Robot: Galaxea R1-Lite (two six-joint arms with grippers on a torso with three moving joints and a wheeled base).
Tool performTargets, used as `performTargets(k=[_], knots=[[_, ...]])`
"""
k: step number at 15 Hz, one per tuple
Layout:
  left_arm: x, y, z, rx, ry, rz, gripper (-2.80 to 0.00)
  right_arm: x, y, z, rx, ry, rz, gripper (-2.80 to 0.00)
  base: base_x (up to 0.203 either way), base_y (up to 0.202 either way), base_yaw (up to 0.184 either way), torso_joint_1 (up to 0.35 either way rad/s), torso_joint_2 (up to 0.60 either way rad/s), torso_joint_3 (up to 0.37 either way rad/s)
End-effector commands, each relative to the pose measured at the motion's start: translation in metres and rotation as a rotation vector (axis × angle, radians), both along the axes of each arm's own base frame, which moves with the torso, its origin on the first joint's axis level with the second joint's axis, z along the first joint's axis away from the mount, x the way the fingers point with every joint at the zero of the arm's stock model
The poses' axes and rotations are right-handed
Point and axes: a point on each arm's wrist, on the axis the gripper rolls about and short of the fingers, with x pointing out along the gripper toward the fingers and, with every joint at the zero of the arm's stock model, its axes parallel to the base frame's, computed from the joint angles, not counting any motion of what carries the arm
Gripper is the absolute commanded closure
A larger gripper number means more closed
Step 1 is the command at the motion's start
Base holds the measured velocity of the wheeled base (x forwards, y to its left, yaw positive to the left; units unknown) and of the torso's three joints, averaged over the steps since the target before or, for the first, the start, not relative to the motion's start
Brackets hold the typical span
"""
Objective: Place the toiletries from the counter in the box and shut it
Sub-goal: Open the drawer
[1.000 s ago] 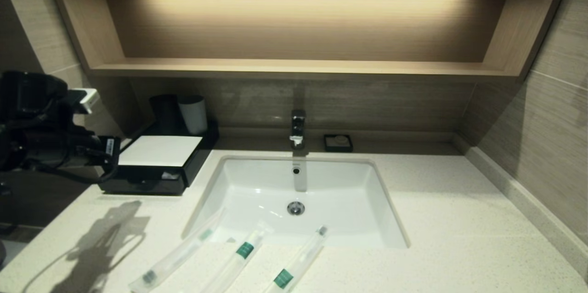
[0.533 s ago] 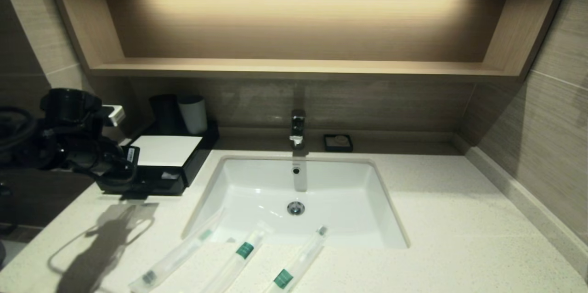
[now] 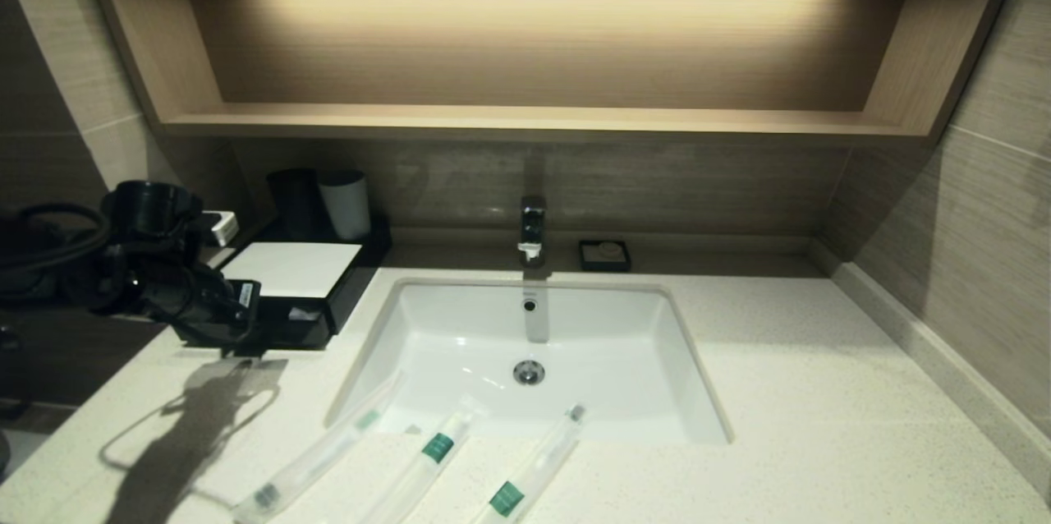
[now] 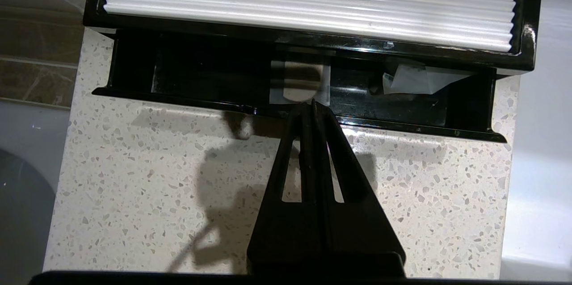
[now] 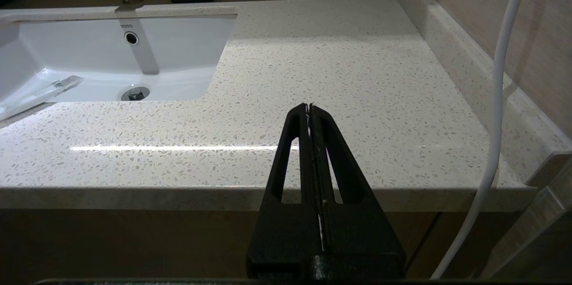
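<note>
A chrome faucet (image 3: 532,228) stands at the far middle, behind the white sink (image 3: 624,343). Just right of it sits a small black soap dish (image 3: 604,255). Far left, two cups (image 3: 345,204) stand side by side. A wooden shelf (image 3: 525,120) runs above.

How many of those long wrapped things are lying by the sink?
3: left toiletry, middle toiletry and right toiletry lie side by side on the counter, tips over the sink.

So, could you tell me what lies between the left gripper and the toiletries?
Only bare speckled counter, shadowed, separates left gripper from sleeved toiletries, per head view.
</note>
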Motion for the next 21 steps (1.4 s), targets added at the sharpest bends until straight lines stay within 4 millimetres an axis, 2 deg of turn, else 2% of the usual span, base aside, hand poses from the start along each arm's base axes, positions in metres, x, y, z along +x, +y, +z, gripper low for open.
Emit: performTargets(k=[1, 21], knots=[[0.000, 0.000, -0.003, -0.001, 0.009, 0.001, 0.00, 0.000, 0.000, 0.000, 0.001, 0.000, 0.000, 0.00, 0.000, 0.000, 0.000, 0.000, 0.00, 0.000], [0.006, 0.001, -0.025, -0.009, 0.065, -0.002, 0.00, 0.000, 0.000, 0.000, 0.001, 0.000, 0.000, 0.00, 0.000, 0.000, 0.000, 0.000, 0.00, 0.000]])
